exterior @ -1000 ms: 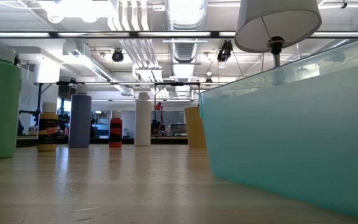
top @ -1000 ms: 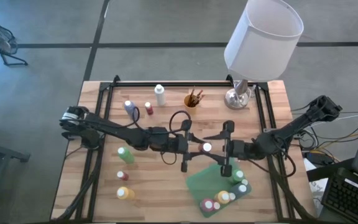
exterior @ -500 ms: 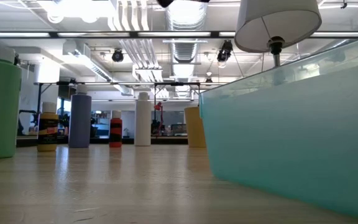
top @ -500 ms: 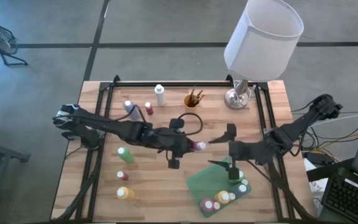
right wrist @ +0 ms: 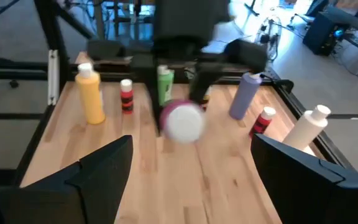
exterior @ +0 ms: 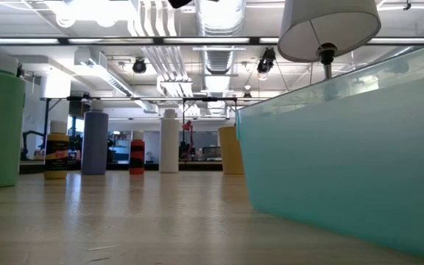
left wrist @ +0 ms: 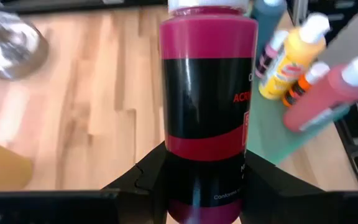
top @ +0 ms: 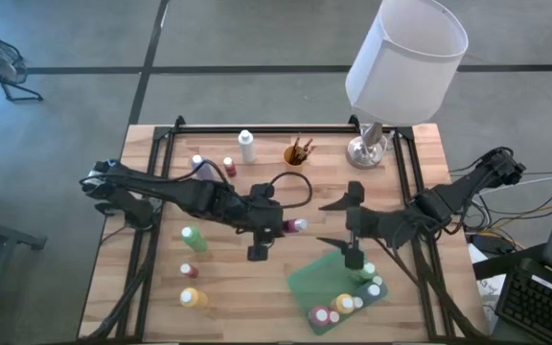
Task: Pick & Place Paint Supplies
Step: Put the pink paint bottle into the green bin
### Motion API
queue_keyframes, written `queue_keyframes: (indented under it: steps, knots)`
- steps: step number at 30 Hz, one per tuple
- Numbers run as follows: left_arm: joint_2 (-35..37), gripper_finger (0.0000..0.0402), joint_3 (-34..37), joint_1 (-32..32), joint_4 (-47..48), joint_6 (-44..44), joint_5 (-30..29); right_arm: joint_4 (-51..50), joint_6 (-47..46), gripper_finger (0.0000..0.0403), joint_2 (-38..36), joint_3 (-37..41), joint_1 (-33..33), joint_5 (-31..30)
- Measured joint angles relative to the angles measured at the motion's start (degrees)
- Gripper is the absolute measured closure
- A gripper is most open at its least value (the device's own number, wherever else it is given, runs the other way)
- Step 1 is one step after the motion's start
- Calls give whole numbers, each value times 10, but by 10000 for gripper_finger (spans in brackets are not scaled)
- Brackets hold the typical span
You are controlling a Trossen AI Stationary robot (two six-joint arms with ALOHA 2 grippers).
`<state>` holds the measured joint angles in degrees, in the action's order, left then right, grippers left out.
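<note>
- Wooden table (top: 257, 287) with a white-shaded lamp (top: 405, 57) at the far right corner and a small cup of brushes (top: 297, 151) beside it toward the middle.
- Far side, left of the cup: white bottle (top: 247, 146), small red bottle (top: 229, 167), lavender bottle (top: 197, 165) partly under the left arm.
- Near left: green bottle (top: 193, 238), tiny red bottle (top: 187, 270), yellow bottle (top: 192, 298) — standing apart from each other.
- Green tray (top: 310, 278) at the near right holds several bottles bunched at its near-right end; a green bottle (top: 364, 272) in it sits right under the right arm.
- Low view: tray wall (exterior: 344, 154) fills the right side and blocks everything behind it.
- Left gripper (top: 281, 226) reaches in from the left, arm stretched nearly flat over mid-table, clamped on a magenta bottle (top: 295, 226); the left wrist view shows the bottle (left wrist: 207, 93) lying between the fingers (left wrist: 135, 183), white cap pointing away toward the tray.
- Right gripper (top: 338, 222) comes in from the right, over the tray's far edge, fingers spread wide, holding nothing.
- Magenta bottle is up off the table, mid-table, its white cap (right wrist: 181, 121) facing the right gripper with a clear gap between — no contact.
</note>
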<state>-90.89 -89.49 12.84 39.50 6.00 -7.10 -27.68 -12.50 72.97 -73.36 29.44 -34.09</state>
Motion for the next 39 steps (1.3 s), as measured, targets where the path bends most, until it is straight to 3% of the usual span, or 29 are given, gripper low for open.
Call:
queue_keyframes:
  steps: [7, 17, 31, 39]
  knots:
    - [0, 266, 1, 0, 21, 2, 3, 5, -5, 106, 9, 0, -43, 74]
    - [0, 264, 6, 0, 22, 1, 2, 9, 5, 116, 71, -20, -47, 78]
    - [0, 260, 6, 0, 30, 0, 2, 14, 26, 79, 123, -54, -57, 71]
    - [0, 260, 7, 0, 31, 0, 2, 14, 26, 130, 120, -54, -61, 71]
